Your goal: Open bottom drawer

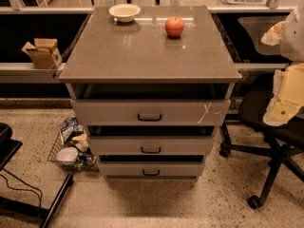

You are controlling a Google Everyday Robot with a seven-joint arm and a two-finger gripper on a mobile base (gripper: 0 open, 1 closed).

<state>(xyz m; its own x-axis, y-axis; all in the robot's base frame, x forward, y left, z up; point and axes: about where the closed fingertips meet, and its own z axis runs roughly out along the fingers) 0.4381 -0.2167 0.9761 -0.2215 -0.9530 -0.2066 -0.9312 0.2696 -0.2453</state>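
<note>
Nearest the camera, at the lower left, a black stand (28, 198) with a thin cable is seen on the speckled floor (156, 203). Above it, a torn cardboard box (42, 52) is set on a ledge. Lower down, a wire basket (53, 153) filled with packets is placed on the floor, just beside the left flank of the drawer unit.

The middle is taken up by the grey counter (142, 56). On its far part a pale bowl (124, 12) is stood, and a red apple (174, 26) is placed to the bowl's right, apart from it. Three grey drawers are stacked beneath. The top drawer (118, 112), the broadest front, is marked with a whitish scrawl (206, 113) at its right end; the middle drawer (118, 145) is plain. The bottom drawer (123, 169) is found lowest, just above the floor, with the slimmest front and a small black loop handle (151, 173) at its centre. A dark gap is shown above each front, and the bottom front is held close in against the unit.

At the right, a black office chair (270, 127) on castors is parked near the unit. Over its seat, at the right edge, the robot's pale arm is seen with the end effector (284, 99), well apart from every drawer. The end effector is spread fully open.
</note>
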